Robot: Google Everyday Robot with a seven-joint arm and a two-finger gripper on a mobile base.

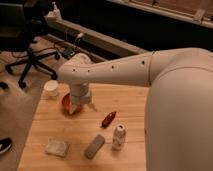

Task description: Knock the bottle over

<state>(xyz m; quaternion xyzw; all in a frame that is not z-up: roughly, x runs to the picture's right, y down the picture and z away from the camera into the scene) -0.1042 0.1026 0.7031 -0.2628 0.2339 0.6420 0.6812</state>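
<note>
The small white bottle [119, 136] with dark marks on its side stands upright on the wooden table [45, 127], right of the grey block [94, 146]. My gripper [80, 106] hangs from the white arm above the table's back left, over an orange bowl [67, 102]. It is well apart from the bottle, up and to its left. A slim red tapered object [108, 119] lies between the gripper and the bottle.
A white cup [51, 88] stands at the table's back left corner. A pale sponge-like block [56, 147] lies at the front left. A black office chair [30, 45] and cables are on the floor behind the table.
</note>
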